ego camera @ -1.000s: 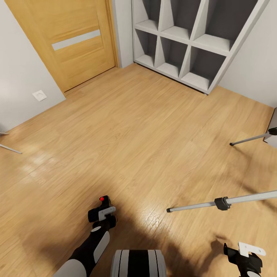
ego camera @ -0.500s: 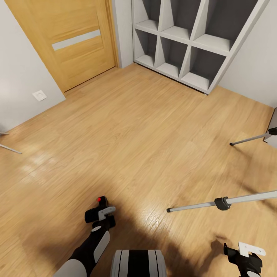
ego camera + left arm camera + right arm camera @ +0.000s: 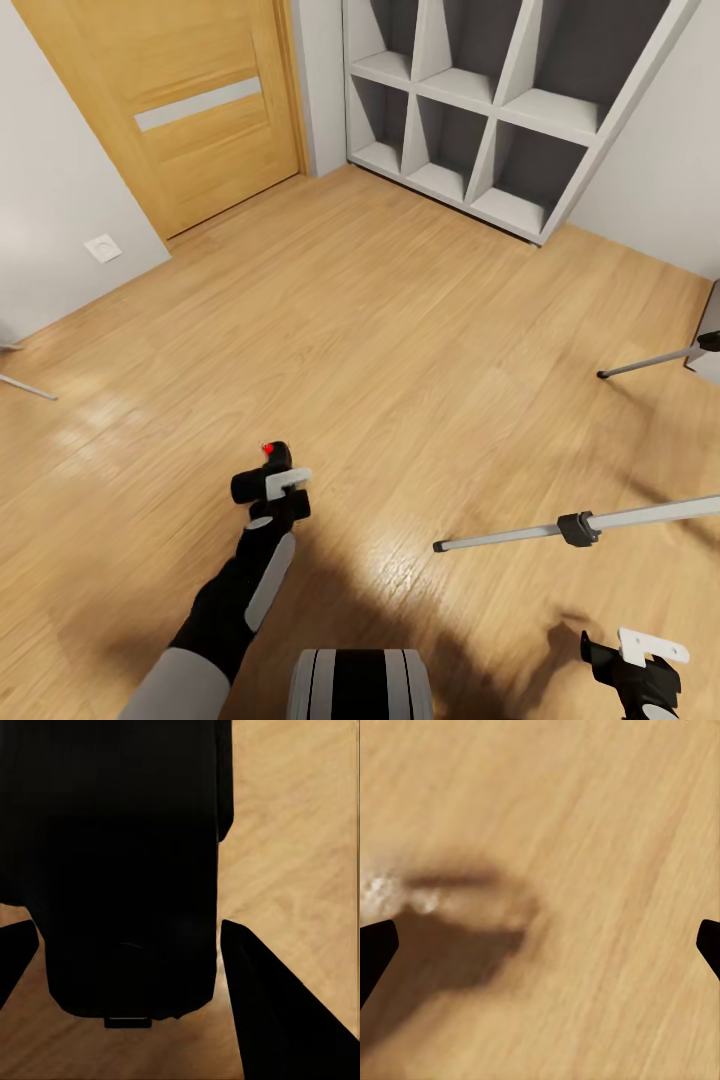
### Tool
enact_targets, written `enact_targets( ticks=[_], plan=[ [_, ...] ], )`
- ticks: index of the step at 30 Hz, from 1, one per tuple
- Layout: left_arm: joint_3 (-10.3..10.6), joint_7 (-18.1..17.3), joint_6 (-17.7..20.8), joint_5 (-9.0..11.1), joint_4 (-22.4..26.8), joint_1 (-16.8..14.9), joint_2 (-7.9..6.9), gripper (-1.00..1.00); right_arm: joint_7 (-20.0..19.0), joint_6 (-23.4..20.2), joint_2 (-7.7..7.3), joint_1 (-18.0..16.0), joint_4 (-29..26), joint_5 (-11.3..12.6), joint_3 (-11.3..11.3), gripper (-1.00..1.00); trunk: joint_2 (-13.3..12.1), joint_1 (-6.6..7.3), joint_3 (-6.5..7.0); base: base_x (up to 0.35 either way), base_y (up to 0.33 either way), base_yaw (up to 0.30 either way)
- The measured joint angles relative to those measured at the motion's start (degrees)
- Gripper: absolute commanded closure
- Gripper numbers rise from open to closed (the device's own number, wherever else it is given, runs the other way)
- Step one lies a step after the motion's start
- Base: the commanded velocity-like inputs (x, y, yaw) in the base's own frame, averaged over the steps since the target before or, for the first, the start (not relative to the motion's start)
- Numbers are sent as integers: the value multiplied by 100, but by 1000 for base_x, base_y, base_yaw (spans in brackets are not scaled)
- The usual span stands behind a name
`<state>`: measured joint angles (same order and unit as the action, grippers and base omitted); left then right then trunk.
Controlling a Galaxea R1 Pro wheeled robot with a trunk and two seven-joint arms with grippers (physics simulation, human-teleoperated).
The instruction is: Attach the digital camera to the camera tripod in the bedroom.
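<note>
The floor (image 3: 400,330) is made of light wood, smooth and a little shiny. The door (image 3: 190,110) is made of wood too. The digital camera (image 3: 262,470) is seen as matt black. Smooth silver metal is seen on the camera tripod (image 3: 620,520) legs.

The black-and-grey left arm reaches forward, its left gripper (image 3: 262,480) clamped; the right gripper (image 3: 640,668) hangs low, fingers spread.

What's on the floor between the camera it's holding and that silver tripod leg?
Nothing: the head view shows bare wood floor between the camera and the tripod leg.
</note>
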<state>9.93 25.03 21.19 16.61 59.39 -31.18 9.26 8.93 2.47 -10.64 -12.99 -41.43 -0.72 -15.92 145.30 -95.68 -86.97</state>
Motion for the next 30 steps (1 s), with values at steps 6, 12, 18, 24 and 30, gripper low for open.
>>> enact_targets(
  ticks=[6, 12, 18, 24, 30],
  plan=[
    [78, 205, 536, 15, 594, 0, 43, 100, -3, 0, 0, 0, 0, 1, 8, -100, 0, 0, 0, 0, 0, 0],
    [91, 218, 677, 117, 622, 1, 65, 100, -11, 0, 0, 0, 0, 8, 3, -100, 0, 0, 0, 0, 0, 0],
    [134, 224, 652, 889, 406, 1, 65, 100, -4, 1, 0, 0, 0, 28, 2, -100, 0, 0, 0, 0, 0, 0],
    [561, 242, 639, 1051, 359, 1, 58, 100, -1, 7, 4, 0, 0, 31, 1, -100, 0, 0, 0, 0, 0, 0],
    [744, 247, 643, 1058, 338, 1, 51, 100, -11, 4, 2, 0, 0, 21, 1, -100, -7, 13, 110, 0, 0, 0]
  ],
)
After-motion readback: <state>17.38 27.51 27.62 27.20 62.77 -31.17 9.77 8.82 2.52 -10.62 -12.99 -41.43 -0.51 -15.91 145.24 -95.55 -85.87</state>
